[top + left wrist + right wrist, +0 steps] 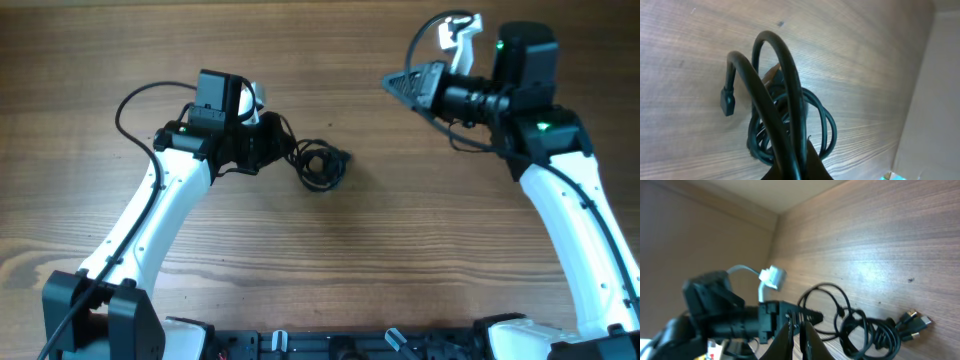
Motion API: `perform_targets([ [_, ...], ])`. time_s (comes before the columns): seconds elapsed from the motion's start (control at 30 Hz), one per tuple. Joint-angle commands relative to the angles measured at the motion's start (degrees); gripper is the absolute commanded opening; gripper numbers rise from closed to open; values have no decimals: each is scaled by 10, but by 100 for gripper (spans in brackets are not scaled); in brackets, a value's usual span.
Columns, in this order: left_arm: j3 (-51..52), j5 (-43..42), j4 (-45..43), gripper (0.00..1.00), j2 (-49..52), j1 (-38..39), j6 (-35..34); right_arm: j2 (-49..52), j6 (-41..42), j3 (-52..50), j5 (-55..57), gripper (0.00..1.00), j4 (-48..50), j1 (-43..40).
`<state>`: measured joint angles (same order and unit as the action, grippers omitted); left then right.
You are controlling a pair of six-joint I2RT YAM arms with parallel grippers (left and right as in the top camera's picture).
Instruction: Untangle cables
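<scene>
The cables (pixel 320 165) hang as a small black knotted coil above the wooden table, just right of my left gripper (pixel 282 148). The left wrist view shows my left gripper (pixel 800 172) shut on two arched strands of the cables (pixel 775 85), with the coil (pixel 817 125) behind and one plug end (pixel 728 100) hanging free at the left. My right gripper (pixel 392 82) hovers far right of the bundle, pointing left. Its fingers (pixel 812 340) are shut with nothing between them. Beyond them are the cables (pixel 870 330), with several metal-tipped plugs (pixel 915 322).
A beige wall (pixel 935 100) borders the wooden table (pixel 350 250) on one side and shows again as the beige wall (pixel 700 230) in the right wrist view. The arms' black bases (pixel 350 345) line the near edge.
</scene>
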<state>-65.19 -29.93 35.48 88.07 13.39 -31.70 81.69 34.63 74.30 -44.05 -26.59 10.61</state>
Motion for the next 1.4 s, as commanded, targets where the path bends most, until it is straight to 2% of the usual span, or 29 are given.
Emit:
perform_targets([
  [0.0, -3, -116, -41, 4, -7, 0, 114, 15, -99, 4, 42, 15, -5, 38],
  [0.17, -3, -266, -59, 4, -7, 0, 212, 64, -211, 4, 42, 18, -9, 79],
  [0.3, -3, -310, -60, 4, -7, -1, 212, 90, -270, 4, 38, 18, -21, 99],
  [0.57, -3, -347, -64, 4, -7, -2, 206, 103, -362, 4, 38, 18, -64, 105],
  [0.83, -3, -350, -64, 4, -7, -2, 206, 132, -407, 3, 38, 19, -103, 106],
  [0.97, -3, -350, -64, 4, -7, -2, 206, 137, -422, 3, 38, 29, -106, 109],
  [1.37, -3, -350, -64, 4, -7, -2, 206, 138, -484, 3, -9, 33, -136, 110],
])
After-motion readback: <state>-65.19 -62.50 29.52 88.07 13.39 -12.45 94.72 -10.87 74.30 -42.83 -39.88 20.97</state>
